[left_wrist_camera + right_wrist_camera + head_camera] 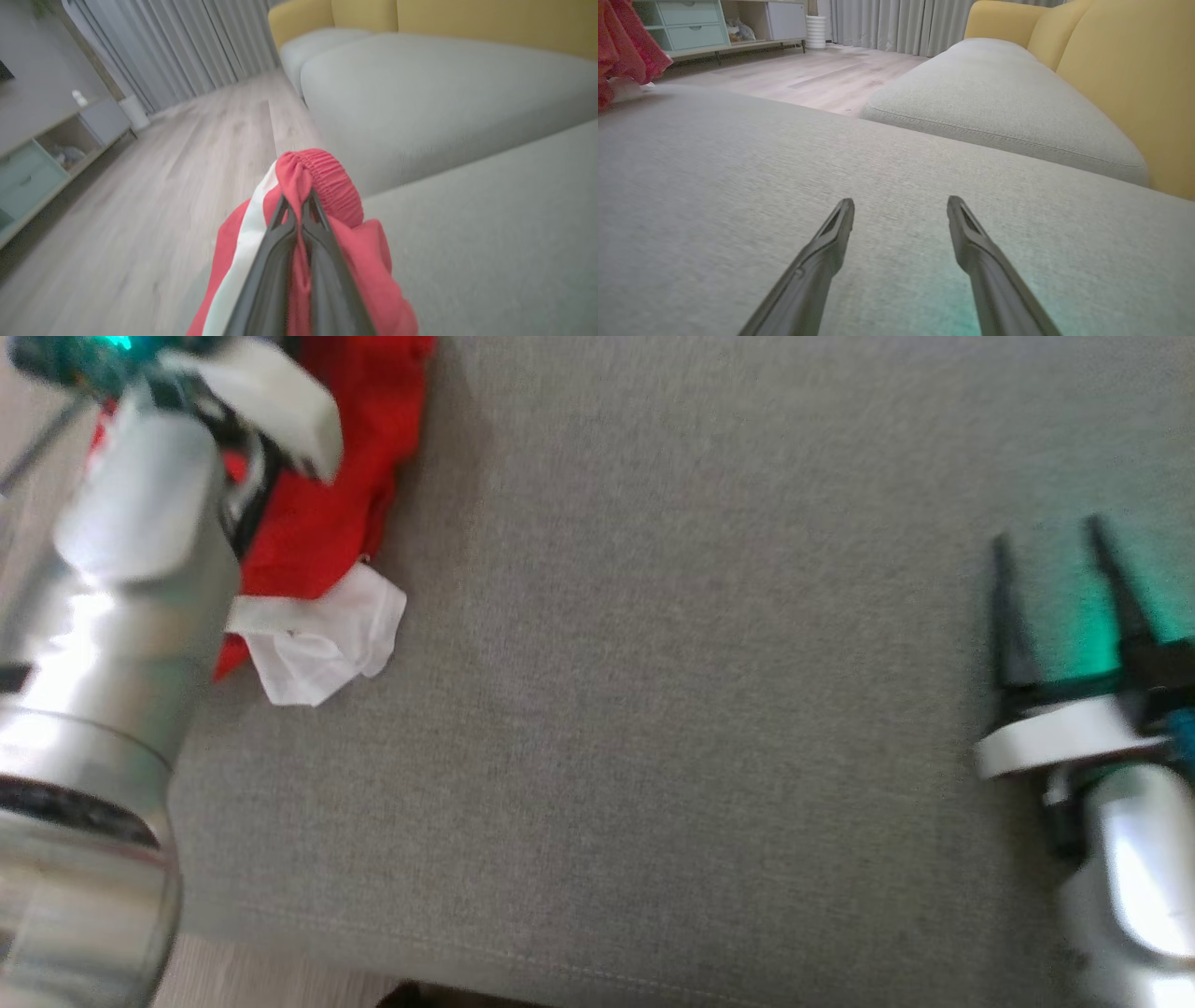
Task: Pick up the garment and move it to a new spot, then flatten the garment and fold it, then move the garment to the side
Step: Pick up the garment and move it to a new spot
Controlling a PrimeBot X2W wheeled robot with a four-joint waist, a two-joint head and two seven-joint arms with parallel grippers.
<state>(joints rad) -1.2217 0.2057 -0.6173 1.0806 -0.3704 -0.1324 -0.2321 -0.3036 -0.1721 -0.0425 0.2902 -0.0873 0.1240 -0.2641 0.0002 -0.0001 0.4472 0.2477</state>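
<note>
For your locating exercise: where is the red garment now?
Head view, upper left: the red garment is at the grey cushion's left edge, pinched by the left gripper.

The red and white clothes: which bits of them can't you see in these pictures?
Head view: the pale left forearm covers part of the red and white fabric garment, and the top edge cuts it off.
Left wrist view: it bunches around the shut left gripper; the bottom edge cuts off its lower part, so its kind cannot be told.
Right wrist view: the left edge cuts it off.
</note>
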